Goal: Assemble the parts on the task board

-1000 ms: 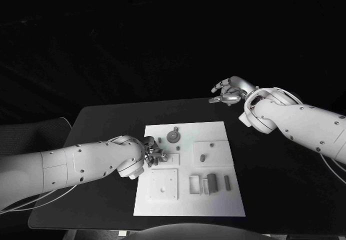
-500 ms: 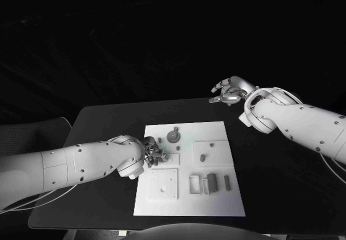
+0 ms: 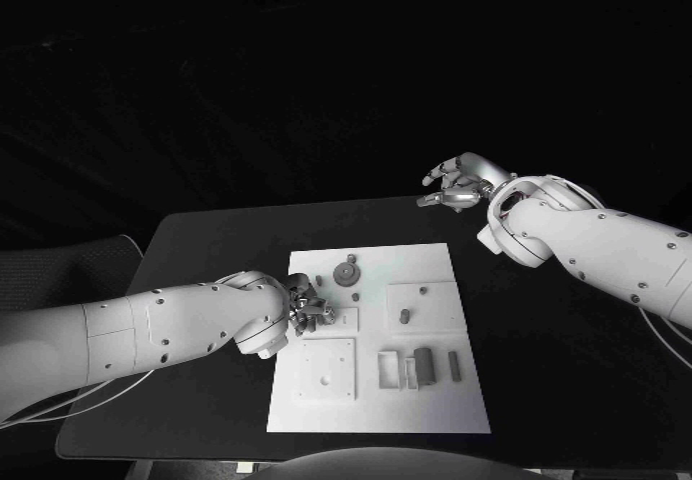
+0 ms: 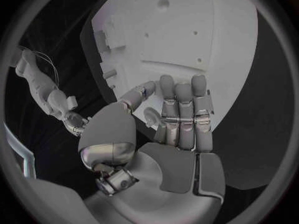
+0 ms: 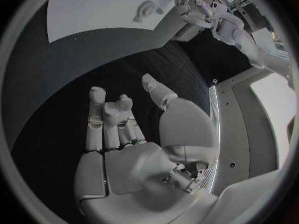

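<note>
The left hand (image 3: pixel 307 308) rests at the near-left edge of the white task board (image 3: pixel 433 405), its fingers bunched over a raised square block there; in the left wrist view the fingers (image 4: pixel 184 107) lie nearly straight along the board and the thumb curls in toward them, and whether a small part is pinched between them I cannot tell. Just beyond its fingertips stands a round gear-like part (image 3: pixel 346 271) with a peg beside it, and to the right of the hand a second raised block carries a short oblong part (image 3: pixel 405 316). Nearer the robot than the hand lie a square plate with holes (image 3: pixel 326 366), two open trays, a thick cylinder and a slim rod. These parts look small, rigid and light, likely smooth plastic or metal, so a fingertip pinch across the sides should suit them; they could easily slip or tip. The upright pegs and neighbouring pieces crowd the hand's approach. The right hand (image 3: pixel 459 183) hovers well beyond the board's far-right corner, over the black table (image 3: pixel 216 240), fingers loosely spread and grasping nothing.
</note>
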Controlling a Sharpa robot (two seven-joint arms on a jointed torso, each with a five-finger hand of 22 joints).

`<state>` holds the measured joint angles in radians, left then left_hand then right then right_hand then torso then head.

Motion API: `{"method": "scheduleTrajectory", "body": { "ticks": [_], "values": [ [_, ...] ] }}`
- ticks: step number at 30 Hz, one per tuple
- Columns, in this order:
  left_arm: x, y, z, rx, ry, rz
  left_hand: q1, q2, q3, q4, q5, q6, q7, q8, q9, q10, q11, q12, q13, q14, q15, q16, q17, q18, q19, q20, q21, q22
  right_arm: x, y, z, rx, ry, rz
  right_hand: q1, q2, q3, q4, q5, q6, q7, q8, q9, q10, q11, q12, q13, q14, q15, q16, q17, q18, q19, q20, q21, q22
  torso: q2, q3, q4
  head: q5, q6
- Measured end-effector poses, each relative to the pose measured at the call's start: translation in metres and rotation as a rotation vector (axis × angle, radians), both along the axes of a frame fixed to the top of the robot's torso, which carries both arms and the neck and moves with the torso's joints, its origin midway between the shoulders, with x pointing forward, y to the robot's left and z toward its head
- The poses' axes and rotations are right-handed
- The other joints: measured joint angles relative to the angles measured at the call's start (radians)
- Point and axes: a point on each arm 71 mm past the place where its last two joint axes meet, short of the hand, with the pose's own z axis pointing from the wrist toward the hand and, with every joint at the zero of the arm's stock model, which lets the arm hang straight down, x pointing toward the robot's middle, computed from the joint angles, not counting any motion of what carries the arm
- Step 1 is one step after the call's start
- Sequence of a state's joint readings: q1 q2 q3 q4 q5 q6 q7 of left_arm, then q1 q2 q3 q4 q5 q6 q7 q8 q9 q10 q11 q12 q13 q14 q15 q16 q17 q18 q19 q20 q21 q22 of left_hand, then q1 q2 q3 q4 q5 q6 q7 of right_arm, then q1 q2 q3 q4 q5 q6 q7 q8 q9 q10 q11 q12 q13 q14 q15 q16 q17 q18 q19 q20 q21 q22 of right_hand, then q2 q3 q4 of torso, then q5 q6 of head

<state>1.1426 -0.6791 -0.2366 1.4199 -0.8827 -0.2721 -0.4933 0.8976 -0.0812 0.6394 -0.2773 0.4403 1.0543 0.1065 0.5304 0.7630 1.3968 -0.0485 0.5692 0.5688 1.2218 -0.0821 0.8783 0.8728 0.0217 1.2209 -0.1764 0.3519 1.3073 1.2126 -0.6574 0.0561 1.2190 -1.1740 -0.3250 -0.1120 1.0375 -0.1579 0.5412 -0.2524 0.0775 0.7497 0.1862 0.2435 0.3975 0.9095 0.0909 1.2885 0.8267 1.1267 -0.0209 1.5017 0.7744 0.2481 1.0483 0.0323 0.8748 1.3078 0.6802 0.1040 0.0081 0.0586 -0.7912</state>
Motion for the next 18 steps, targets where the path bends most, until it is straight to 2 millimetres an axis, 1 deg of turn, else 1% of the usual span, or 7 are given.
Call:
{"method": "scheduleTrajectory", "body": {
  "ticks": [9, 12, 16, 18],
  "values": [
    [0.0004, -0.0006, -0.0001, -0.001, -0.002, 0.003, 0.000, 0.000, -0.001, 0.001, -0.013, 0.005, 0.000, 0.003, 0.000, 0.000, 0.000, 0.000, -0.003, -0.004, 0.004, 0.000, -0.008, 0.000, 0.000, 0.000, 0.000, 0.001, 0.0000, 0.0000, 0.0000, 0.000, 0.000, 0.000, 0.000, 0.000, -0.003, 0.003, 0.000, -0.003, -0.001, 0.000, 0.000, 0.000, 0.000, 0.000, 0.000, 0.000, 0.000, 0.000, 0.000, 0.000, 0.000, 0.000, 0.000, 0.000, 0.000, 0.0003, -0.0002, -0.001, 0.000],
    [0.0004, -0.0007, -0.0002, -0.002, -0.002, 0.004, 0.000, 0.000, -0.004, 0.004, -0.016, 0.006, -0.002, 0.003, 0.000, 0.000, 0.000, 0.000, -0.005, -0.007, 0.000, 0.005, -0.013, 0.000, 0.000, 0.000, 0.000, 0.001, -0.0001, 0.0000, 0.0000, 0.000, 0.000, 0.000, 0.000, 0.000, -0.003, 0.003, 0.000, -0.004, -0.002, 0.000, 0.000, 0.000, 0.000, 0.000, -0.001, 0.000, 0.000, 0.000, 0.000, 0.000, 0.000, 0.000, 0.000, 0.000, 0.000, 0.0003, -0.0002, -0.001, -0.001],
    [0.0004, -0.0006, -0.0003, -0.004, -0.003, 0.007, 0.002, 0.002, -0.001, 0.007, -0.023, 0.008, -0.003, 0.003, -0.001, -0.001, -0.001, 0.000, -0.007, -0.007, 0.000, 0.005, -0.018, 0.000, 0.000, 0.000, 0.000, 0.001, -0.0001, 0.0000, 0.0000, 0.000, 0.000, 0.000, 0.000, 0.000, -0.003, 0.003, 0.000, -0.002, 0.001, 0.000, 0.000, 0.000, 0.000, 0.000, -0.001, 0.000, 0.000, 0.000, 0.000, 0.000, -0.001, 0.002, 0.000, 0.000, 0.000, 0.0007, -0.0002, -0.001, -0.001],
    [0.0005, -0.0005, -0.0004, -0.005, -0.002, 0.008, 0.002, 0.002, 0.000, 0.009, -0.035, 0.008, -0.004, 0.003, -0.003, -0.001, -0.001, 0.000, -0.009, -0.008, 0.000, 0.005, -0.024, 0.000, 0.000, 0.000, 0.000, 0.001, -0.0001, 0.0000, 0.0000, 0.000, 0.001, 0.000, -0.003, 0.003, -0.003, 0.003, 0.000, -0.001, 0.002, 0.003, 0.000, 0.000, 0.000, 0.000, -0.001, 0.000, 0.000, 0.000, 0.000, 0.000, -0.001, 0.002, 0.000, 0.000, 0.000, 0.0007, -0.0003, -0.001, -0.001]
  ]
}}
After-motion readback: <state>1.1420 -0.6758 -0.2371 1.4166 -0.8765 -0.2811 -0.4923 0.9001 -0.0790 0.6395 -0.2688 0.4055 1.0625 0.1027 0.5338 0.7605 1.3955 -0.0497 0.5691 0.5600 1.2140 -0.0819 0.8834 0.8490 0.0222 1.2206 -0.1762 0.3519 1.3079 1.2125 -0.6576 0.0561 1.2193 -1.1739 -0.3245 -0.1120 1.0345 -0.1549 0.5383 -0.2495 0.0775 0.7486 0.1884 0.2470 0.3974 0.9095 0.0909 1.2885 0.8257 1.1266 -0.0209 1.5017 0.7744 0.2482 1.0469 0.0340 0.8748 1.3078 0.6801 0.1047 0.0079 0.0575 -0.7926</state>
